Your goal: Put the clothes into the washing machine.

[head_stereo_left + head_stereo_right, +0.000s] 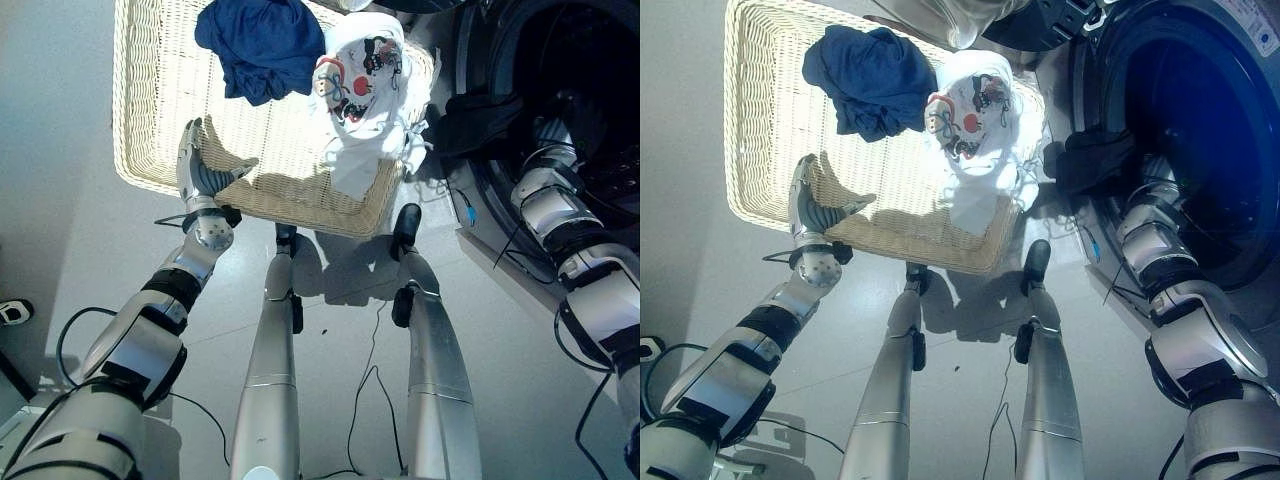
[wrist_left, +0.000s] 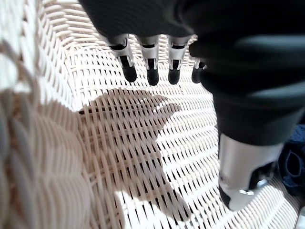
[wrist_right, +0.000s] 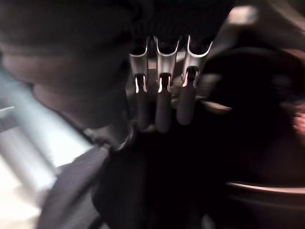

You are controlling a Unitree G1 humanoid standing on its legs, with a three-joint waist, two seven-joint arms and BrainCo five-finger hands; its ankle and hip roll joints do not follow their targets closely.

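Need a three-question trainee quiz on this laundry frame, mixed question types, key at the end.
1. True or false: the left hand holds a garment.
2. Which garment hangs over the wicker basket's rim on the side toward the washing machine? A) blue garment B) white printed garment
3. Fill in: the black garment lies at the machine's ____.

Key: 1. False; the fingers are straight over bare wicker. 2. B. 3. Door opening, where the right arm reaches; the right hand shows in its wrist view, grip unclear.
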